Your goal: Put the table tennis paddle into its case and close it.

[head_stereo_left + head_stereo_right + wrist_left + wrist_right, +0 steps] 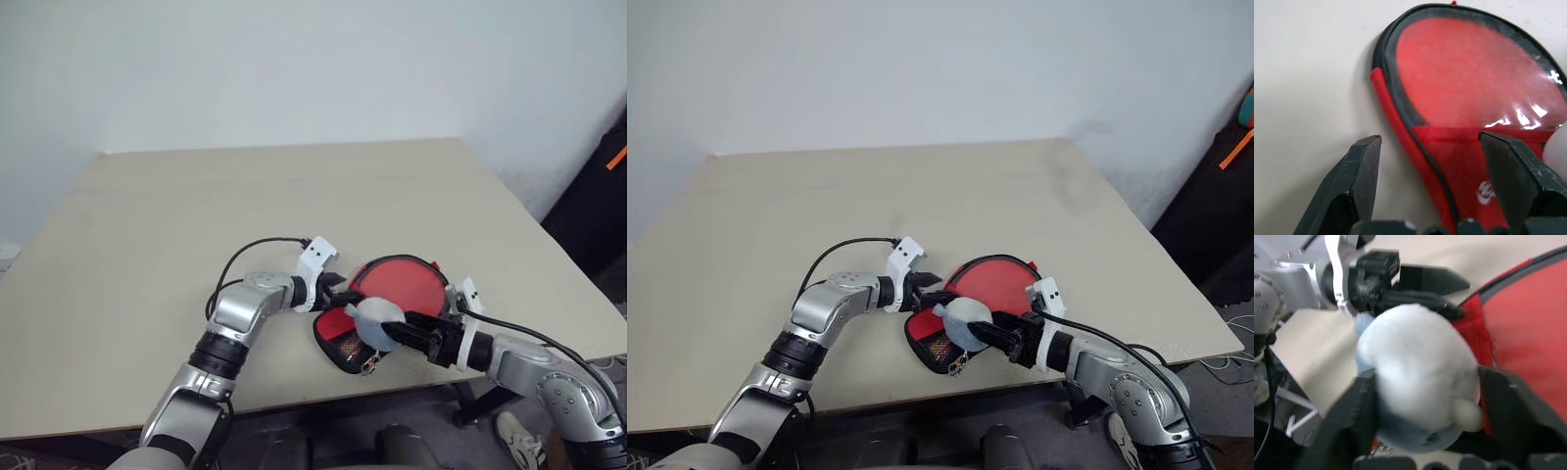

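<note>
The left gripper (340,290) spreads its fingers (1359,171) astride the red, black-piped fabric case (1459,122); the right gripper's (390,328) fingers flank a whitish-grey soft lump (1418,382), grip unclear.

Desk (196,215): pale beige top, matt and smooth, like laminate board.

Case (1449,161): red woven cloth with a fine ribbed weave, black piping along the edge, a small white printed mark; in the head views a black mesh panel shows near its narrow end.

Table tennis paddle (1469,73): red face, smooth with a soft sheen, bright glints near the case mouth.

Whitish-grey lump (1420,382): fuzzy, soft, matt, like plush or felt.

Left end effector (1427,181): fingers (1361,176) of black hard plastic, dull with slightly shiny bevelled edges.

Right end effector (1422,426): same black matt plastic.

Arms: brushed silvery metal shells, white plastic brackets, black rubbery cable.
</note>
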Tool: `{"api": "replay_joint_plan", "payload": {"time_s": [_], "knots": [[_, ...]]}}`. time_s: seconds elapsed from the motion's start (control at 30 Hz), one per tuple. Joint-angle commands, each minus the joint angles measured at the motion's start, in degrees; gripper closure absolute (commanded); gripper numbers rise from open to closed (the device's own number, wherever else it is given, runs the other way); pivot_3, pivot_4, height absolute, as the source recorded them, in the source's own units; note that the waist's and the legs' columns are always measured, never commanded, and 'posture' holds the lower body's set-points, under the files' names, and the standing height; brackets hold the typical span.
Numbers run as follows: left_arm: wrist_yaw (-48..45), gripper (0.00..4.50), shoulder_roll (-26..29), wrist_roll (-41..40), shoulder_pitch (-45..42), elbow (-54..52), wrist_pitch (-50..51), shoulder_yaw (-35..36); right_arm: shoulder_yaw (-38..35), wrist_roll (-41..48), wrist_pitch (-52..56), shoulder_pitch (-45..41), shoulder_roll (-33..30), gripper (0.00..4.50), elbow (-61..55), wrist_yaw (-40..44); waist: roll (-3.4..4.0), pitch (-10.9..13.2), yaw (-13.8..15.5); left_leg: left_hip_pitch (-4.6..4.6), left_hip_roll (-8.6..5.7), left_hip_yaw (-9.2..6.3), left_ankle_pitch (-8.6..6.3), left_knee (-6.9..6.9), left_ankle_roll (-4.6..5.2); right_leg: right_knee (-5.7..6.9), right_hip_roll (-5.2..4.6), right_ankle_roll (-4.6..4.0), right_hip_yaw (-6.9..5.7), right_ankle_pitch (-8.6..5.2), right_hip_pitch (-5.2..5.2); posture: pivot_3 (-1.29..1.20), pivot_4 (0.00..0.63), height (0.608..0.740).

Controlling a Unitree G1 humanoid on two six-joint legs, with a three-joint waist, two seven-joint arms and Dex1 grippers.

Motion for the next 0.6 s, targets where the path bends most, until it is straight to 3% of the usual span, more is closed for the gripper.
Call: {"api": "replay_joint_plan", "payload": {"time_s": [0.03, 0.47, 0.6], "knots": [[0.6, 1.05, 0.1, -1.4, -1.3, -0.9, 0.1, 3.7, -4.6, 0.9, -4.2, -1.2, 2.7, 0.63, 0.5, 0.6, 0.00, 0.0, 0.0, 0.00, 0.00, 0.00, 0.00, 0.00, 0.00, 0.00, 0.00, 0.00, 0.00, 0.00, 0.00, 0.00, 0.000, 0.740], [2.3, 1.05, 4.0, -0.2, -4.4, 9.0, -3.6, 10.2, -10.9, 1.9, -7.1, -5.8, 4.0, 0.63, 5.1, 3.9, 0.00, 0.0, 0.0, -0.02, 0.00, 0.06, 0.01, 0.05, 0.00, 0.70, 0.03, -0.01, 0.04, -0.01, -0.36, 0.00, 0.000, 0.740], [1.2, 1.05, 10.1, 1.6, -3.2, 9.5, -8.4, 12.3, -16.7, 2.0, -9.0, -9.2, 1.2, 0.63, 11.5, 5.6, 0.01, 0.0, -0.1, -0.04, 0.01, 0.11, 0.04, 0.05, -0.01, 0.73, 0.04, -0.02, 0.07, -0.01, -0.42, 0.00, 0.000, 0.740]]}}
